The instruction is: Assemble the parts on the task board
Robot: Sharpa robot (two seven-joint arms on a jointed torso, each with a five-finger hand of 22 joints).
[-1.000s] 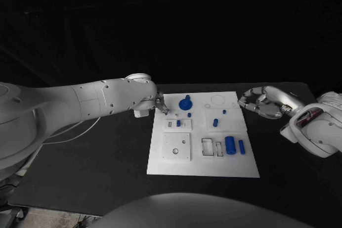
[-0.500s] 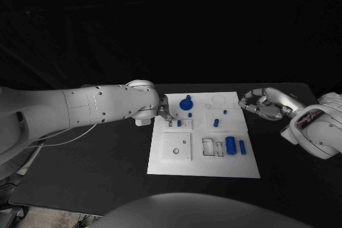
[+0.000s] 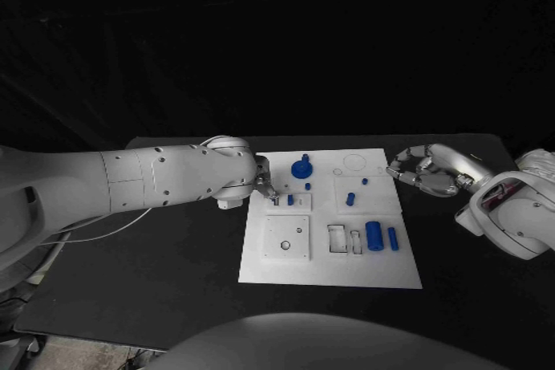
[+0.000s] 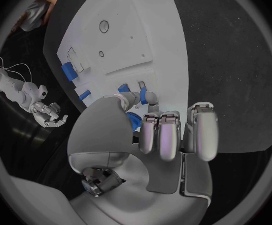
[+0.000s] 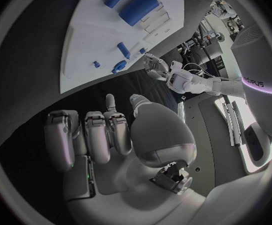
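The white task board lies mid-table with blue parts on it: a round knobbed piece, a small peg, a thick cylinder and a thinner one. My left hand reaches over the board's left edge near its far end. In the left wrist view its thumb and one finger come together around a small blue peg, the other fingers curled in. Whether it pinches the peg is unclear. My right hand hovers off the board's far right corner, fingers curled, holding nothing.
A square white plate with a hole and a rectangular slot frame sit in the board's near half. Bare black table lies to the left, right and front of the board.
My left hand has slid a little along the board's left edge toward me and brought its fingertips over the small parts. The right hand has stayed where it was.
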